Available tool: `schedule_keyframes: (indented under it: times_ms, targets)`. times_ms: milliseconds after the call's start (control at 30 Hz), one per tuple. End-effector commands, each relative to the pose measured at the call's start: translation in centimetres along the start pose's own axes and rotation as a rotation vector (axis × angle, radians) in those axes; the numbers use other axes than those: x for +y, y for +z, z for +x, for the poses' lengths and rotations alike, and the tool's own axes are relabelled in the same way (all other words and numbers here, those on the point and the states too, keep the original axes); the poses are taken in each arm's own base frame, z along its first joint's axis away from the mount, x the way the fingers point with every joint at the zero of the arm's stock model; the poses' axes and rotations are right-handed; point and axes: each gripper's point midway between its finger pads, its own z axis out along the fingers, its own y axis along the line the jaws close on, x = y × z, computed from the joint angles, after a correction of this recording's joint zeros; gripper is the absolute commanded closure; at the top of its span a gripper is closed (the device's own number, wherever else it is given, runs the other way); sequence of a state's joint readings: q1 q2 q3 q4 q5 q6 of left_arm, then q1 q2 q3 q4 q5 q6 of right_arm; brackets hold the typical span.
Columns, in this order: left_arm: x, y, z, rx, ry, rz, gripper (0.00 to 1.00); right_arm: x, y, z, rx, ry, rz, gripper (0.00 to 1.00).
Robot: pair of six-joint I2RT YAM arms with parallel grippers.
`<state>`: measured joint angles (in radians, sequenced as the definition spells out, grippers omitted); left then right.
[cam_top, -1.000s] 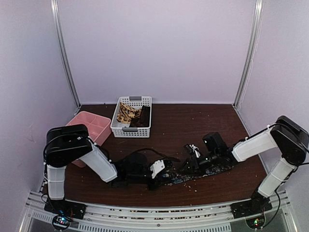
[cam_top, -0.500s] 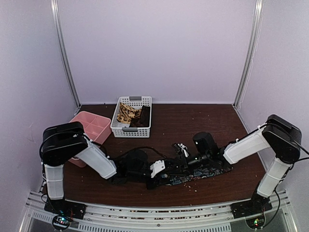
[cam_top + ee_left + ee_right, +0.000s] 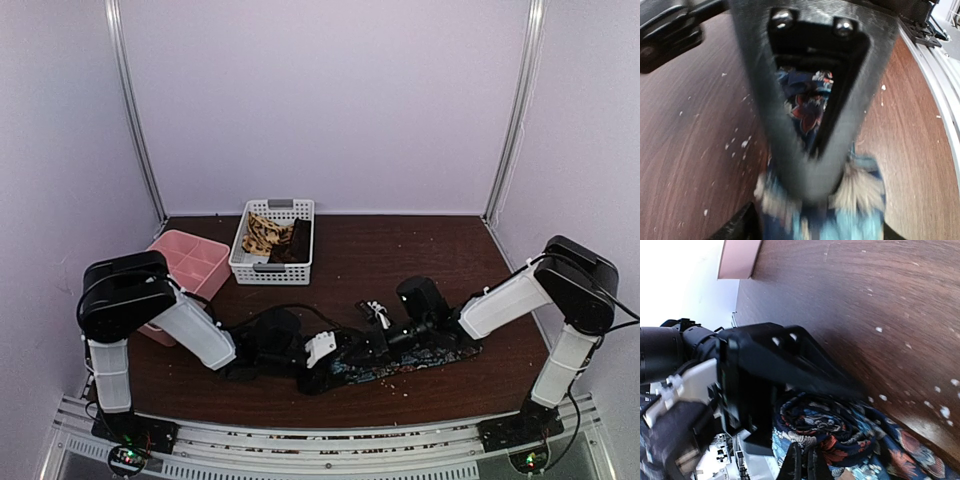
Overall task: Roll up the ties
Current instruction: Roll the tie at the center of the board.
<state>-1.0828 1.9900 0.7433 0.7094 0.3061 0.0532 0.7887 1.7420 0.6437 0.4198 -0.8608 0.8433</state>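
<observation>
The dark floral tie [image 3: 425, 354] lies across the front of the table, its left end wound into a roll [image 3: 840, 435]. My right gripper [image 3: 358, 348] [image 3: 805, 466] is shut, its tips pinching the near edge of that roll. Its finger [image 3: 810, 150] fills the middle of the left wrist view, tip down on the blurred tie [image 3: 862, 200]. My left gripper [image 3: 332, 358] [image 3: 815, 232] is open, its jaws wide apart on either side of the roll. A tan patterned tie [image 3: 262, 235] and a dark brown tie [image 3: 298, 242] lie in the basket.
A white perforated basket [image 3: 270, 268] stands at the back centre-left, with a pink tray [image 3: 190, 262] to its left. A black cable [image 3: 290, 312] loops over the dark wood table [image 3: 430, 260]. White specks dot the tabletop.
My right gripper has slid left to the roll and shut on it. My left gripper's jaws have spread apart, letting go of the roll.
</observation>
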Motion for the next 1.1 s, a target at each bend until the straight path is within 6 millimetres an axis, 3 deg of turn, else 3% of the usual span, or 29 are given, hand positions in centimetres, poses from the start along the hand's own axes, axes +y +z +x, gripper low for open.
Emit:
schedule_keyframes:
  times_ms: [0, 167, 333, 433, 567, 733, 1067]
  targets:
    - [1.0, -1.8, -1.2, -0.05, -0.013, -0.076, 0.26, -4.6, -1.2, 2.1, 0.025, 0.067, 0.138, 1.0]
    - [3.0, -4.5, -4.2, -0.154, -0.049, -0.216, 0.03, -6.0, -2.2, 2.4, 0.014, 0.08, 0.164, 1.0]
    - [5.9, -10.0, -6.6, -0.393, -0.195, -0.444, 0.02, -7.1, -2.7, 2.7, 0.012, 0.09, 0.184, 1.0]
    - [5.5, -11.3, -7.0, -0.41, -0.112, -0.385, 0.02, -7.5, -2.9, 2.9, 0.01, 0.092, 0.188, 1.0]
    - [4.9, -8.3, -6.1, -0.251, -0.098, -0.306, 0.02, -8.0, -3.0, 3.2, 0.013, 0.089, 0.203, 1.0]
    - [2.4, -4.7, -5.8, -0.26, -0.092, -0.168, 0.02, -8.6, -3.0, 3.6, 0.012, 0.1, 0.206, 1.0]
    - [1.2, 1.8, -5.5, -0.241, -0.068, -0.072, 0.04, -9.0, -3.0, 4.0, 0.005, 0.108, 0.21, 1.0]
